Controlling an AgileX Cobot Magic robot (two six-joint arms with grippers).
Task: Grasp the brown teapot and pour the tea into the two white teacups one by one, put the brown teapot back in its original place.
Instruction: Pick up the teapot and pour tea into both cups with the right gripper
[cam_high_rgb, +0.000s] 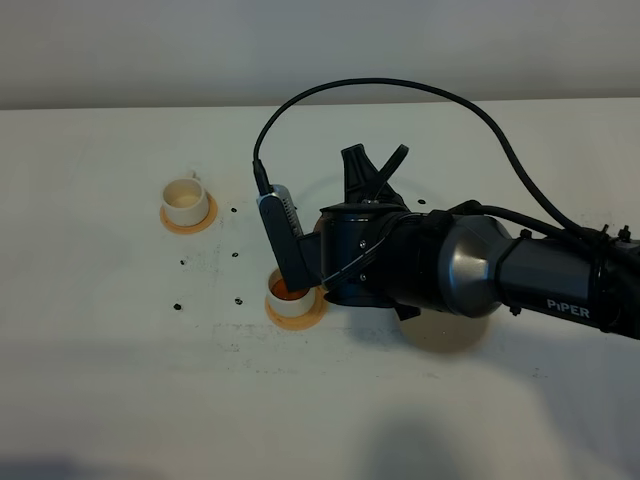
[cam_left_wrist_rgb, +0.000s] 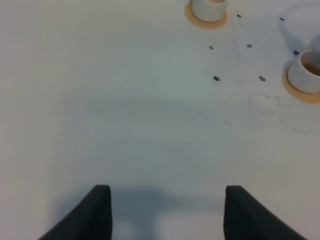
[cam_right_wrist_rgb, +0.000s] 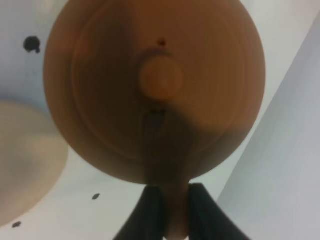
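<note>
Teapot (cam_right_wrist_rgb: 200, 75): lid faces wrist camera, handle end nearest it, spout hidden.
Right hand (cam_right_wrist_rgb: 173, 196): clamped on teapot handle, just beside teacup (cam_high_rgb: 293, 305).
Left hand (cam_left_wrist_rgb: 167, 194): fingers apart, empty.

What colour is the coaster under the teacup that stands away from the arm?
Orange-tan. The coaster shows best in the exterior high view.

"PiPER" lettering (cam_high_rgb: 580, 306) on right arm (cam_high_rgb: 480, 268) casing; nothing else legible.
</note>
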